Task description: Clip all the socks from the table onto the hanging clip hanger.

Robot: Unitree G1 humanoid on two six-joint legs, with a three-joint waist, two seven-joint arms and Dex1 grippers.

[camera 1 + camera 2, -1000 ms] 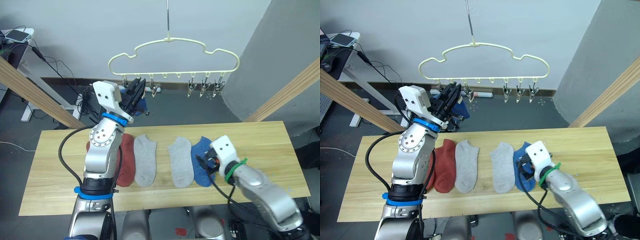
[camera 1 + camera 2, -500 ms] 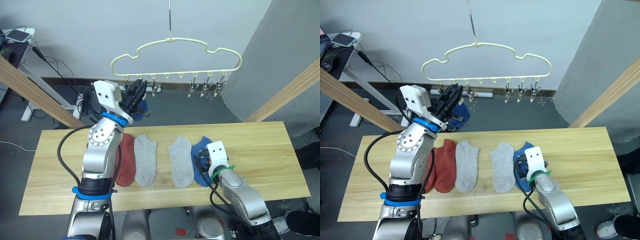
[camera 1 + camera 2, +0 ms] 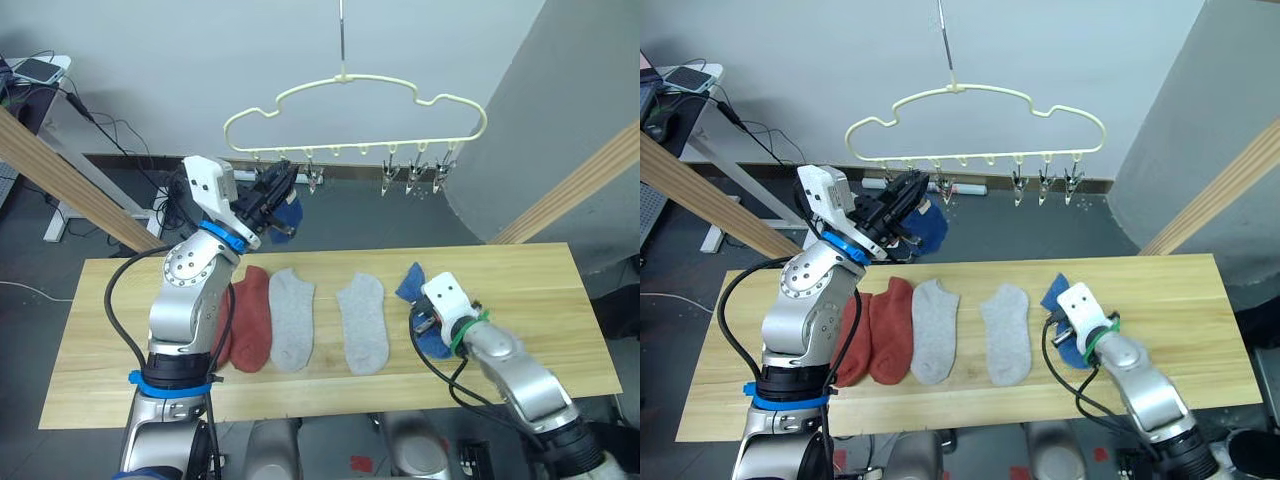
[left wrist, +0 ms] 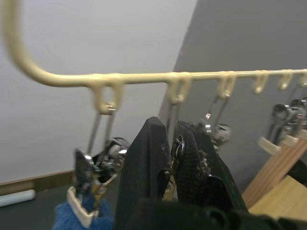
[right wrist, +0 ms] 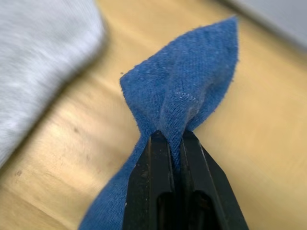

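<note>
My left gripper point(image 3: 287, 180) is raised at the left end of the pale yellow clip hanger point(image 3: 355, 80), shut on a metal clip point(image 4: 178, 143). A blue sock point(image 3: 290, 212) hangs from the neighbouring clip point(image 4: 84, 191). On the table point(image 3: 520, 290) lie two rust-red socks point(image 3: 890, 325) and two light grey socks point(image 3: 291, 318), point(image 3: 363, 320) in a row. To their right my right gripper point(image 5: 173, 136) is shut on a second blue sock point(image 3: 410, 283), pinching it into a fold that rises off the wood.
Several free metal clips point(image 3: 412, 178) hang at the hanger's right end. Slanted wooden beams stand at the left point(image 3: 60, 175) and right point(image 3: 570, 185) behind the table. A side desk with a phone point(image 3: 35, 70) and cables sits far left.
My right gripper has shut on the blue sock and pulled it right, away from the grey sock, bunching it up. My left gripper stays at the hanger's left clips.
</note>
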